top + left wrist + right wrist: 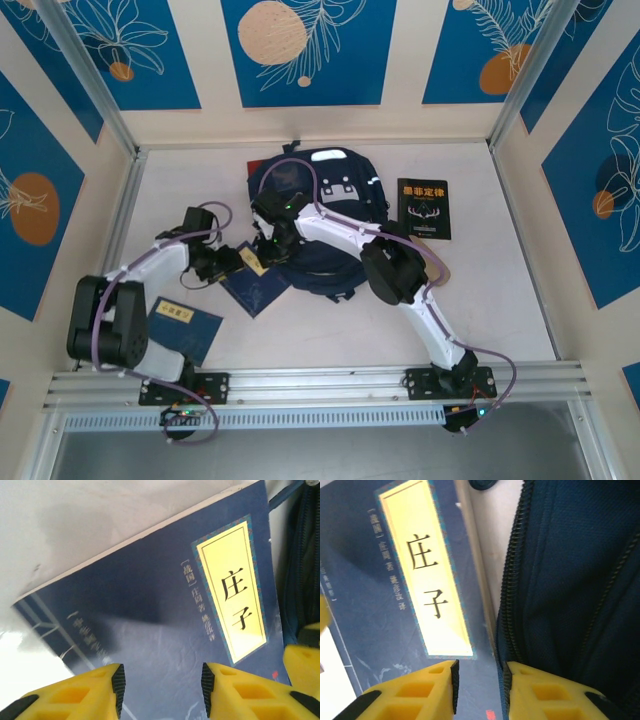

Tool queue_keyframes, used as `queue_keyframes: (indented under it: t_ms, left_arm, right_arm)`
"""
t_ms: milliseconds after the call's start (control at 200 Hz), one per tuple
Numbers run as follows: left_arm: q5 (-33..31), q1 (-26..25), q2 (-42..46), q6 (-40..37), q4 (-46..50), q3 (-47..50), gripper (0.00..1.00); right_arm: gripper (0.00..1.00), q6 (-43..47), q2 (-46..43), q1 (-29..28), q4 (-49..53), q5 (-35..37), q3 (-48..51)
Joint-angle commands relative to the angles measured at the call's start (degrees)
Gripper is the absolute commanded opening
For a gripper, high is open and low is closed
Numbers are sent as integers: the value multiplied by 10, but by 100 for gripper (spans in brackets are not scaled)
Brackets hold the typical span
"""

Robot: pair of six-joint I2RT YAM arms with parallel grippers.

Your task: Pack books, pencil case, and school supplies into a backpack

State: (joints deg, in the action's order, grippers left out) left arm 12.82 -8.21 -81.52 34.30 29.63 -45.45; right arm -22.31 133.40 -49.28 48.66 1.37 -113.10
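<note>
The left gripper (162,677) hangs with jaws apart and empty over a blue book (150,610) lying flat on the table (330,330). The right gripper (480,675), jaws narrowly parted and empty, hovers at that book's edge, just beside the backpack (570,580). A black book (424,208) lies right of the backpack.

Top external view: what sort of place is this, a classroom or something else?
Probably a staged robot test booth, not a classroom: a white table boxed in by blue-patterned wall panels, metal frame posts, and two arms bolted to a rail at its near edge.
</note>
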Motion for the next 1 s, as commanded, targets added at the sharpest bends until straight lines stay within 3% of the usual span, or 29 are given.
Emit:
queue_keyframes:
  t_ms: [0,360,680,850,995]
  left_arm:
    - [-21,9,46,45,35,37,49]
    - [37,11,43,105,-27,93,53]
    - [58,11,20,100,-68,93,43]
    - [146,12,11,74,-87,82,42]
    - [157,13,4,54,-70,70,43]
  right_arm:
    - [25,-6,23,-2,25,19,0]
    - [23,1,46,-12,33,56,16]
    - [23,5,70,-23,46,90,23]
    - [23,3,74,-24,48,100,38]
    - [23,-2,77,-23,48,101,49]
